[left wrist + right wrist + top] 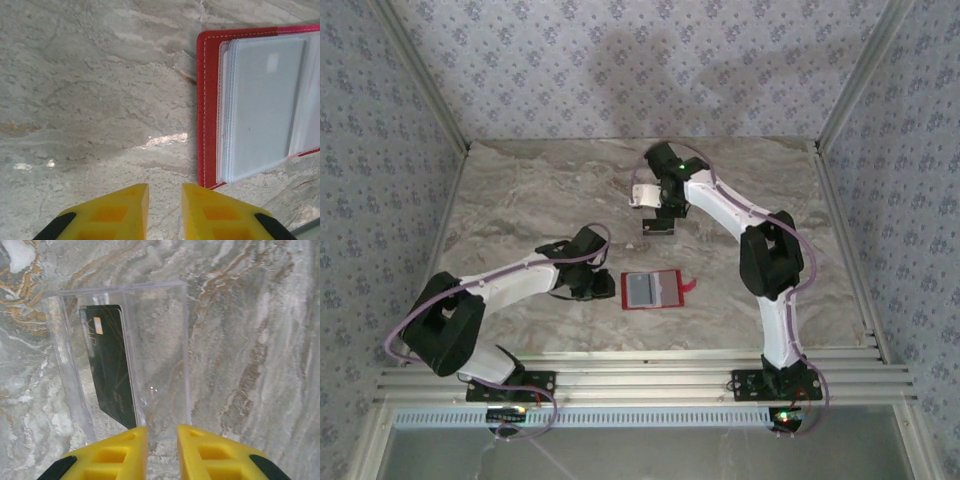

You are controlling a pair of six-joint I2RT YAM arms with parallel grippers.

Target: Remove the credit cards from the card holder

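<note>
The card holder (650, 290) lay open, exposing sleeves for extraction; a credit card (112, 370) sat in the clear tray (160, 330). Left claw (165, 192) and right claw (162, 435) were slightly parted, empty.

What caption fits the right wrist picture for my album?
Right pincer over a clear box holding one dark credit card.

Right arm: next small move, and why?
Probably lift the right end effector clear of the box and swing it toward the holder. Its jaws are apart and empty, a dark card already lies in the box, and the holder lies open; its sleeves may hold more.
</note>
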